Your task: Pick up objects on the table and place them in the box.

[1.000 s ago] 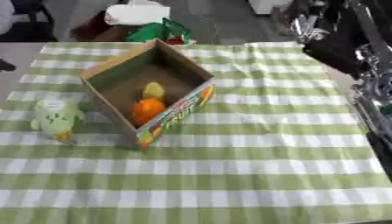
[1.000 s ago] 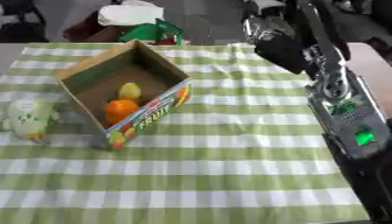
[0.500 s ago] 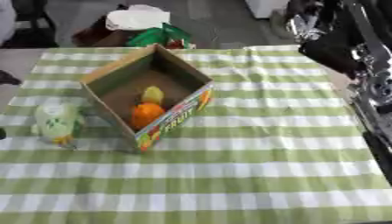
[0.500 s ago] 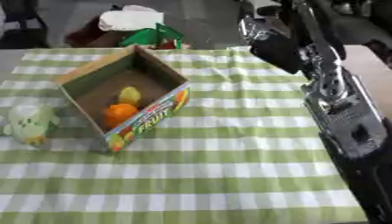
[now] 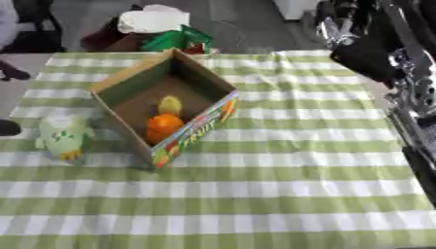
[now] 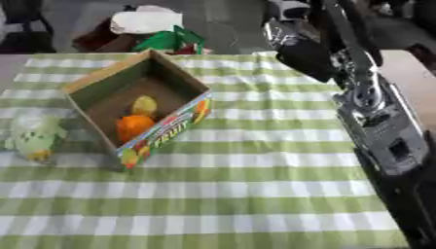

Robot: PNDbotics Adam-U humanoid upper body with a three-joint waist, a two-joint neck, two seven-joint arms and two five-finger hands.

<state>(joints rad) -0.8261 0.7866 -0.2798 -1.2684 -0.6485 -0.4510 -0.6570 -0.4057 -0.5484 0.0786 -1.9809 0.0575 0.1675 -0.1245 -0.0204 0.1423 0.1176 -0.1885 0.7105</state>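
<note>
Green-and-white checked cloth (image 5: 281, 194) covers the tabletop (image 6: 400, 63), the cardboard box (image 5: 162, 109) near its left edge; right hand (image 6: 298, 46) at the far-right corner, grasp indiscernible.

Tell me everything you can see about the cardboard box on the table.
The cardboard box is brown, open at the top, with a colourful printed front panel. It stands on the green and white checked tablecloth, turned at an angle to the cloth's stripes, left of centre. Inside lie an orange object and a yellow object, close together. A pale green toy sits on the cloth just to its left. No hand touches the box.
</note>
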